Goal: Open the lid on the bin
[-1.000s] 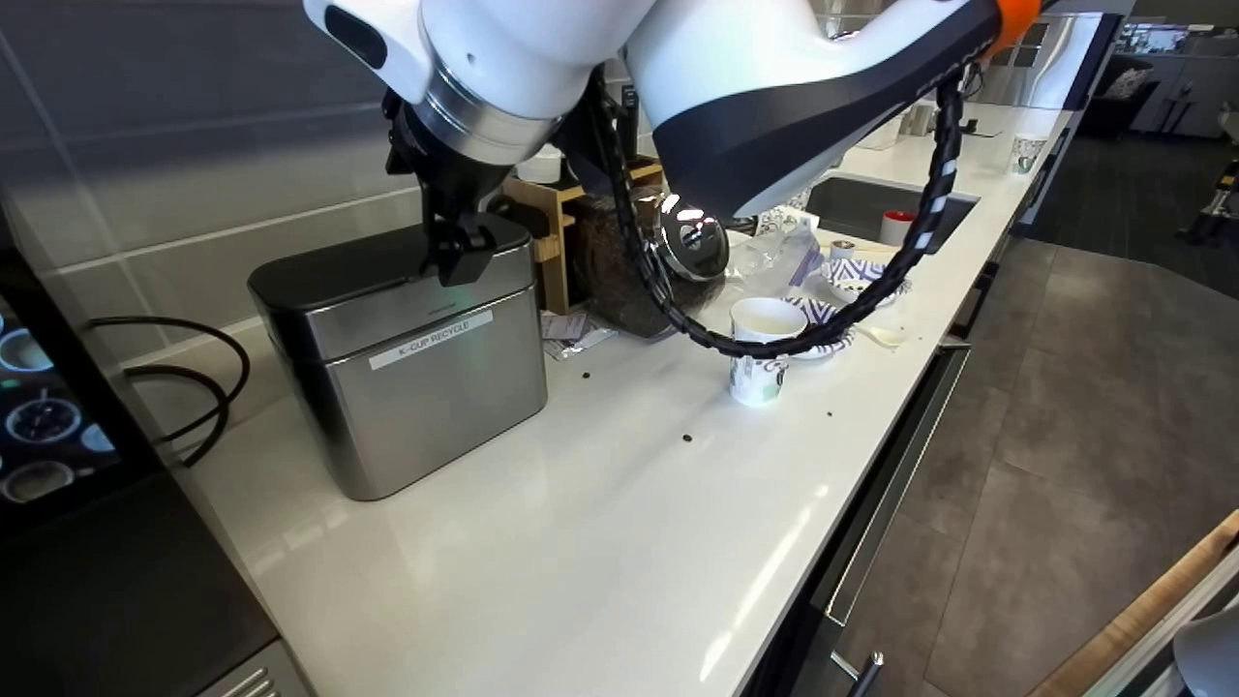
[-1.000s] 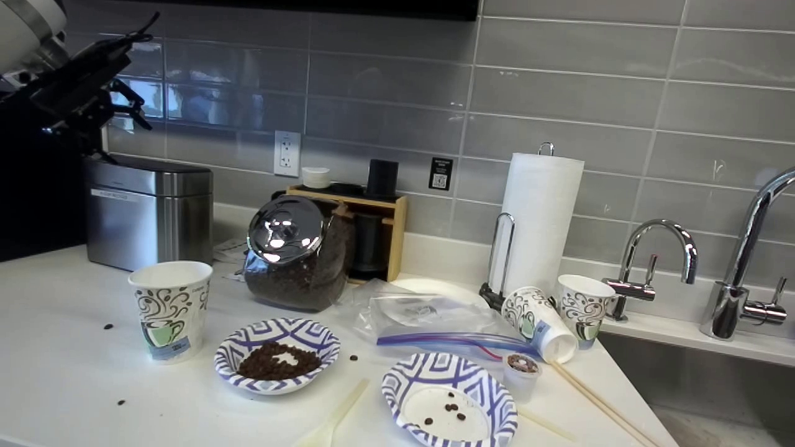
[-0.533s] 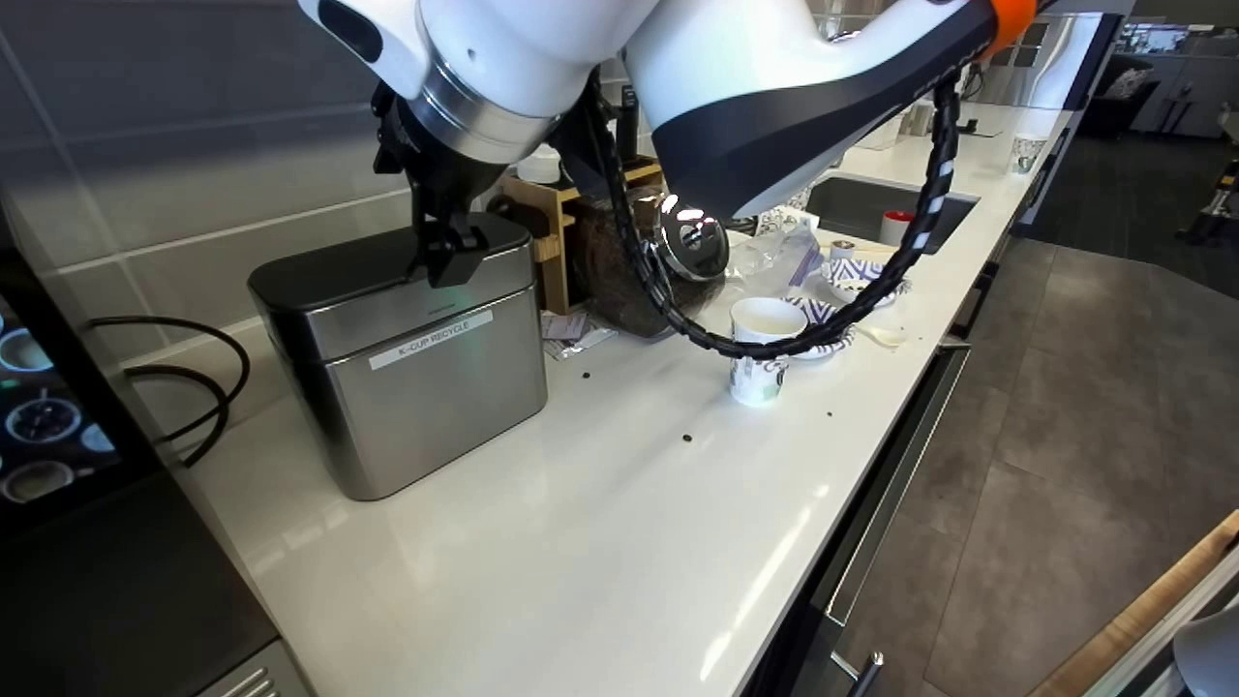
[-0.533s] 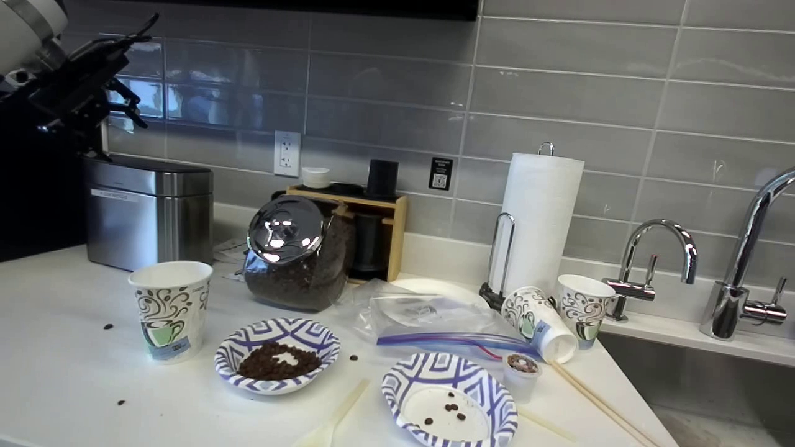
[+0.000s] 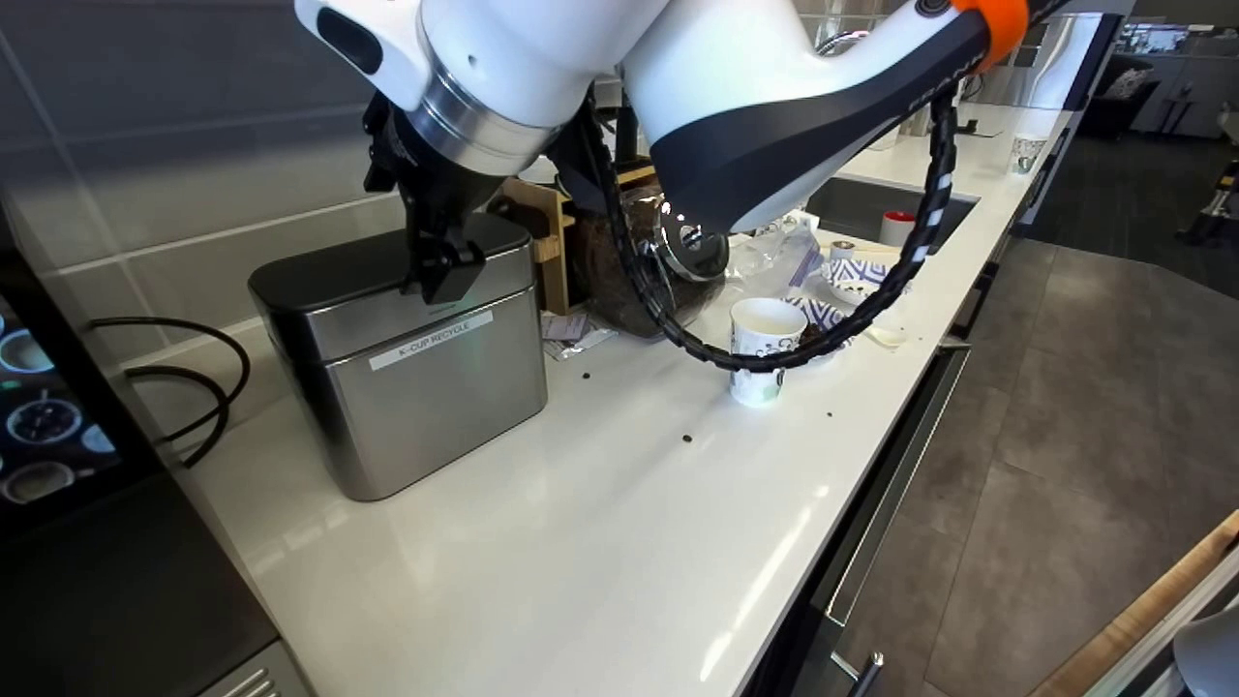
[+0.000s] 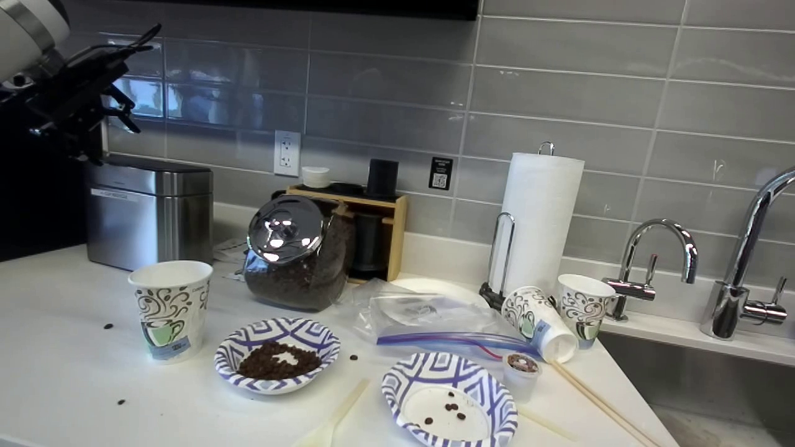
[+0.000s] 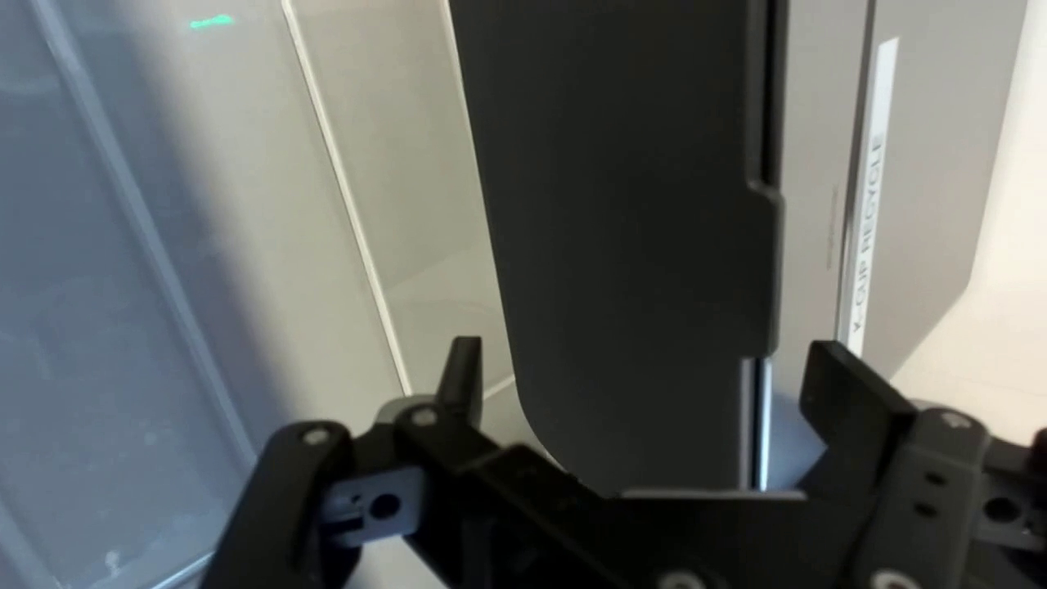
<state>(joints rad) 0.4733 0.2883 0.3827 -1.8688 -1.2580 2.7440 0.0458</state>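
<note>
The bin (image 5: 455,397) is a boxy brushed-steel container with a white "K-CUP RECYCLE" label; it also shows in an exterior view (image 6: 124,223). Its lid (image 5: 329,266) is a flat dark panel with rounded corners, lying shut on top. In the wrist view the lid (image 7: 622,204) shows a notch and narrow slot along its front edge. My gripper (image 5: 434,281) is open and empty at the bin's front top edge. In the wrist view the gripper's (image 7: 646,368) fingers stand apart, one past the lid's back edge and one in front of the bin's front. Contact cannot be told.
A tiled wall (image 5: 194,165) stands close behind the bin. A black machine (image 5: 106,552) is at its side, with cables. A jar of coffee beans (image 6: 298,282), a wooden box (image 6: 397,242), a paper cup (image 6: 168,310) and patterned bowls (image 6: 273,386) stand along the counter.
My gripper has moved only a little to the left in both exterior views. The bin and its shut lid have not moved.
</note>
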